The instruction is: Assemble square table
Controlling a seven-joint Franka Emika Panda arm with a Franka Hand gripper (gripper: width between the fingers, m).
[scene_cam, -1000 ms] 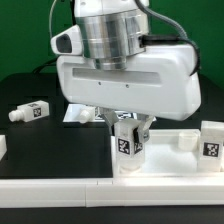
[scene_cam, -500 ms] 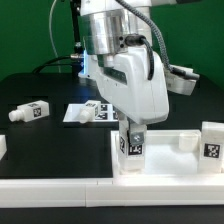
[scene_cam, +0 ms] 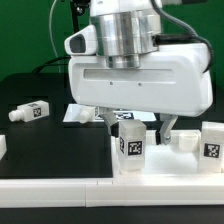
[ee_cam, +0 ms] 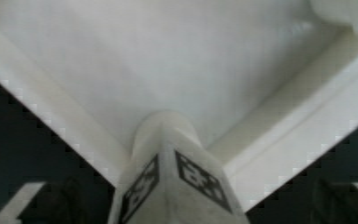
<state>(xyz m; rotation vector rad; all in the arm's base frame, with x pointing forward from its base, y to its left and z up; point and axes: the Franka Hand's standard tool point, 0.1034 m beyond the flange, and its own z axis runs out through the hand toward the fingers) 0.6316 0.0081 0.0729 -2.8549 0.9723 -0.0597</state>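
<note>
Standing upright at a corner of the large white plastic square slab with raised rim (scene_cam: 185, 160), the short white tagged leg (scene_cam: 131, 143) is straddled by the white two-finger gripper (scene_cam: 137, 128), whose jaws are spread clear of it and hold nothing. If the leg is only loosely seated in the slab, it could be tilted or cross-threaded should the jaws be closed off-centre

White pincer (scene_cam: 137, 125), silver wrist (scene_cam: 125, 35)
</note>
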